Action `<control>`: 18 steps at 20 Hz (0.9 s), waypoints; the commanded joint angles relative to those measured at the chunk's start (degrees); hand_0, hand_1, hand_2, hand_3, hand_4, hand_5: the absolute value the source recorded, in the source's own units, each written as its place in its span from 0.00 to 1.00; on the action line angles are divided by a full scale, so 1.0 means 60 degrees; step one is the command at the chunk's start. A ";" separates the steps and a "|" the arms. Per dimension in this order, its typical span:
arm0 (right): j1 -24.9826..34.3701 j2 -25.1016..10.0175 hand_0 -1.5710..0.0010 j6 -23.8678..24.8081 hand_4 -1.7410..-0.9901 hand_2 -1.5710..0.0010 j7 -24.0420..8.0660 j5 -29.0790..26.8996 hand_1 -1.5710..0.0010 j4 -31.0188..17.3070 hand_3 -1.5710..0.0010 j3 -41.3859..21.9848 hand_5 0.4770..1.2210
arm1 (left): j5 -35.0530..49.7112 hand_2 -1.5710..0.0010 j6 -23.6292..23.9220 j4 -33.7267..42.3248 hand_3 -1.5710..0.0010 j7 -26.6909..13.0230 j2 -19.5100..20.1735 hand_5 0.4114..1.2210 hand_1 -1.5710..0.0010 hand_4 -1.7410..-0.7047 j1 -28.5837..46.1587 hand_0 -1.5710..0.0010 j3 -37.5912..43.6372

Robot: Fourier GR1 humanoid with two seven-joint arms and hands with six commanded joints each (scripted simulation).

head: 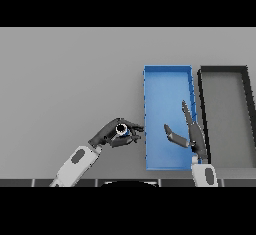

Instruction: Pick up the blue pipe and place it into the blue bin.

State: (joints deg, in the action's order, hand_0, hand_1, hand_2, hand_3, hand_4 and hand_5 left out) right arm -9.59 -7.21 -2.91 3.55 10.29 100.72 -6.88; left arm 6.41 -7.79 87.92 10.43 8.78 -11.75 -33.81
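Nearest, right hand is seen over the near right part of the blue bin, fingers straight & spread apart, thumb stuck out to the left, nothing held. Its forearm comes up from the lower edge beside the bin's right wall. Just left of the bin's near half, left hand is clamped round the blue pipe: fingers & thumb curled on it, pipe's open round end seen from above, a bit of blue showing btwn the fingers. Pipe is held close to the bin's left wall, outside it. Right of the blue bin, touching or nearly so, a black bin is set on the grey table.
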 commanded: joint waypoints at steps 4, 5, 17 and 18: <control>-0.0074 0.0049 1.00 0.0073 0.80 1.00 0.0209 0.0065 1.00 0.0074 1.00 -0.0027 0.17 | 0.0006 0.01 0.0069 0.0482 0.05 -0.0993 -0.0092 0.99 0.01 0.00 -0.0330 0.01 -0.0130; -0.0006 -0.0006 1.00 0.0079 0.81 1.00 0.0162 0.0071 1.00 -0.0002 1.00 0.0028 0.17 | 0.0016 0.00 0.0059 0.0569 0.05 -0.1126 -0.0060 1.00 0.01 0.00 -0.0341 0.01 -0.0140; -0.0099 -0.0377 1.00 -0.1281 0.70 1.00 0.0498 -0.2018 1.00 0.1243 1.00 0.0217 0.15 | -0.0116 0.00 0.0011 0.0643 0.05 -0.1446 0.0057 1.00 0.00 0.00 -0.0386 0.00 -0.0149; 0.0088 -0.0718 1.00 -0.1739 0.68 1.00 0.0213 -0.2464 1.00 0.1499 1.00 0.0205 0.13 | -0.0090 0.00 0.0011 0.0610 0.05 -0.1492 -0.0010 1.00 0.00 0.00 -0.0436 0.00 -0.0149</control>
State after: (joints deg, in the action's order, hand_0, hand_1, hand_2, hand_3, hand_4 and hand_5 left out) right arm -9.00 -11.59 -13.35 5.06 -4.52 109.73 -5.62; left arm 5.97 -7.83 91.58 1.46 8.70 -14.39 -34.70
